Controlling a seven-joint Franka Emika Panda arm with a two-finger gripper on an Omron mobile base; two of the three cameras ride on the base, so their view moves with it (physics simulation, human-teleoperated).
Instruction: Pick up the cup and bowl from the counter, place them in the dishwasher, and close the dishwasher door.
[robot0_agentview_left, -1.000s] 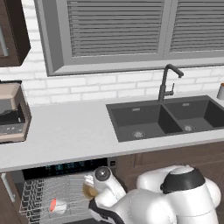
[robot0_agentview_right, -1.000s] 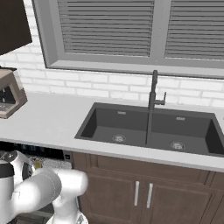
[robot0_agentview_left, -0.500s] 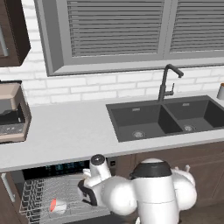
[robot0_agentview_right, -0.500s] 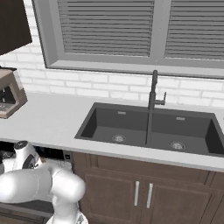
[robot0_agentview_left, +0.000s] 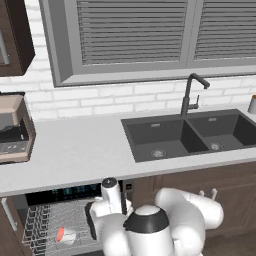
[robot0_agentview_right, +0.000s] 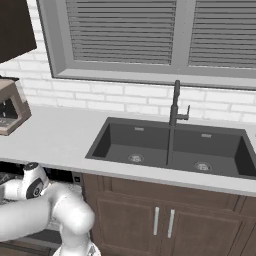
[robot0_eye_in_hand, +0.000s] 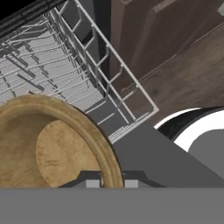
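Below the pale grey stone surface (robot0_agentview_left: 80, 150), my end effector (robot0_eye_in_hand: 108, 183) is clamped on the rim of the shallow golden-brown wooden bowl (robot0_eye_in_hand: 52, 148), held over the white wire rack (robot0_eye_in_hand: 83, 74) of the open dark grey dishwasher (robot0_agentview_left: 55, 195). Farther left in that rack lies the small white cup with the red top (robot0_agentview_left: 65, 235). My own arm hides the bowl from both base views, and my fingertips are cut off
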